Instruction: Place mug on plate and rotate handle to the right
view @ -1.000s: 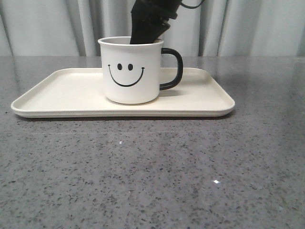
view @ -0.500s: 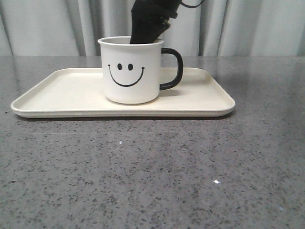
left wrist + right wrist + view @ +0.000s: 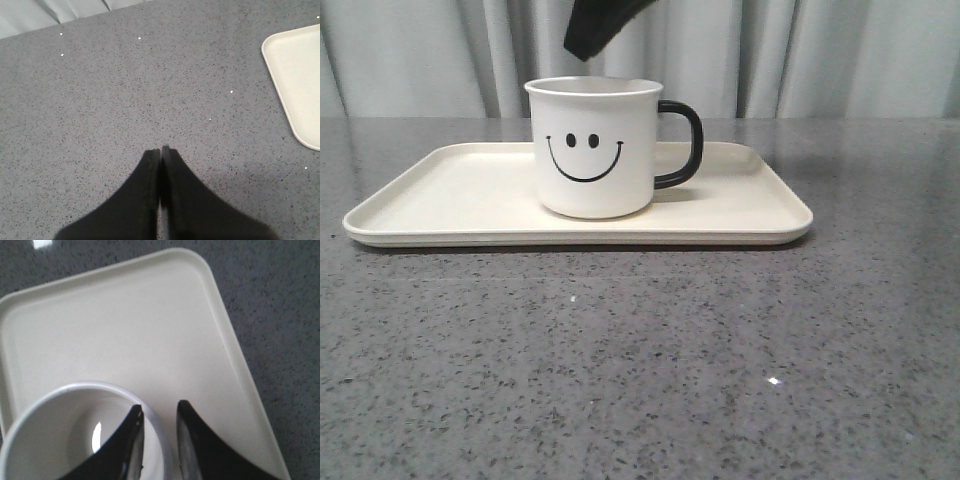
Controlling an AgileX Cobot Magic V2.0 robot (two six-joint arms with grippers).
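So the mug (image 3: 593,146) is sitting upright on the plate (image 3: 440,200), a bit right of the middle, smiley face toward the front, and the handle (image 3: 684,144) sticks out to the right, which as far as I can tell is what the job asks for. The right gripper (image 3: 159,412) hangs just above the rim (image 3: 152,426) on the far side, with the mug straight below it; its fingers are a little apart, one tip over the inside of the mug and the other outside the wall, not touching anything that I can see. The left gripper (image 3: 161,150) has its fingers pressed together and hovers over bare table (image 3: 125,85), with only a corner of the plate off to one side, so the right arm is clearly the nearer one. If the handle needed any more nudging, I'd guess the right does it, coming straight back down over that rim.
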